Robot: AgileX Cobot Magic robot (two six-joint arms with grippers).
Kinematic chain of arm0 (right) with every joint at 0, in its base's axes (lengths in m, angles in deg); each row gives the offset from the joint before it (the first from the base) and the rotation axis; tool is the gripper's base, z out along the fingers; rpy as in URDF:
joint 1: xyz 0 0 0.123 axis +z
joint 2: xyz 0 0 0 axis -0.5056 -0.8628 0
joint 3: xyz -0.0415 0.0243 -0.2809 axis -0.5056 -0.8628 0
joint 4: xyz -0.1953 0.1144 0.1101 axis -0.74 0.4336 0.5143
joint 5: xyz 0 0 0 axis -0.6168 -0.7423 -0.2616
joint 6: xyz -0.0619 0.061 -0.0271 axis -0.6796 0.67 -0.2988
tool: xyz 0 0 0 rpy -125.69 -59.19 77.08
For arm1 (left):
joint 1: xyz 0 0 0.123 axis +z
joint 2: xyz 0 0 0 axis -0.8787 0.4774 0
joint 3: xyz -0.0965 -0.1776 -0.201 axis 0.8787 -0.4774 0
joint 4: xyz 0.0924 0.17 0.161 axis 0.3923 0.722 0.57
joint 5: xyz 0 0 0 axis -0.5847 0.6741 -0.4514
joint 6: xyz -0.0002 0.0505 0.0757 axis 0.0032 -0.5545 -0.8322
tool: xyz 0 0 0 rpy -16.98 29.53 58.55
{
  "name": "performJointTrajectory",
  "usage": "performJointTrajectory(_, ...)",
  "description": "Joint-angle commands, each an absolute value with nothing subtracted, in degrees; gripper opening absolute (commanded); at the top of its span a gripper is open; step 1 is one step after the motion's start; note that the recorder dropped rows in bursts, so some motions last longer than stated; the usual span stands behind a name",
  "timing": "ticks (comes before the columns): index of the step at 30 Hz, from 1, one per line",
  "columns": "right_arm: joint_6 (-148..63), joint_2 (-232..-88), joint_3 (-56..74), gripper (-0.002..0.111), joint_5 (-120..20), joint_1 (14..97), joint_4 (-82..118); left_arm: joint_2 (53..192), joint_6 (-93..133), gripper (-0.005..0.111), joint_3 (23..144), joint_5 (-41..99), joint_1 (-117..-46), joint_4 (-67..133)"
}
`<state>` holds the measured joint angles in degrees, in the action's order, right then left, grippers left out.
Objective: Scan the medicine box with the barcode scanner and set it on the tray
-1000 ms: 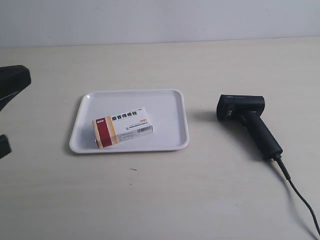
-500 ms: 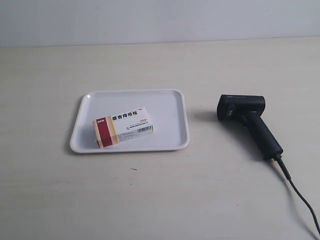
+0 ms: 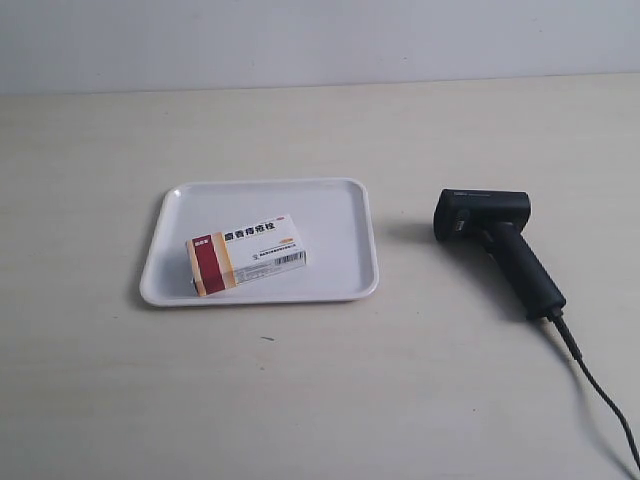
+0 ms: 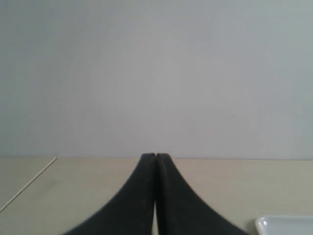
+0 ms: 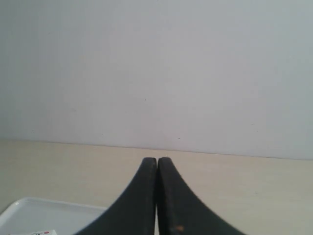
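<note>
The medicine box [image 3: 246,254], white with a dark red and tan end, lies flat inside the white tray [image 3: 330,205] near its front left part. The black barcode scanner [image 3: 497,247] lies on the table to the tray's right, its cable [image 3: 596,394] trailing toward the front right corner. Neither arm shows in the exterior view. My left gripper [image 4: 156,155] is shut with nothing between its fingers, held above the table; a corner of the tray [image 4: 286,224] shows beside it. My right gripper [image 5: 157,159] is also shut and empty, with the tray [image 5: 44,213] and a sliver of the box [image 5: 43,232] below it.
The beige tabletop [image 3: 300,400] runs back to a pale wall [image 3: 320,40]. A thin seam [image 4: 27,183] crosses the table in the left wrist view.
The dark arm part at the exterior view's left edge has withdrawn out of view. The box, tray and scanner have not moved.
</note>
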<state>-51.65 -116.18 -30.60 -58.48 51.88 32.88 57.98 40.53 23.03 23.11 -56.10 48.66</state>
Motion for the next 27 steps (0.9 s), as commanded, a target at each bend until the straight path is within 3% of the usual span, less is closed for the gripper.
performJointTrajectory(1,-51.6,-115.9,-30.7,0.000,-57.9,52.1,32.8,57.2,33.6,0.002,22.9,25.7,-56.2,41.3)
performJointTrajectory(8,-51.6,-115.9,-30.7,0.000,-57.9,52.1,32.8,56.0,33.4,0.002,22.9,34.5,-56.2,40.1)
performJointTrajectory(27,-51.8,-115.9,-30.7,0.000,-57.9,52.1,32.8,55.6,30.2,0.002,22.9,38.0,-56.2,37.1)
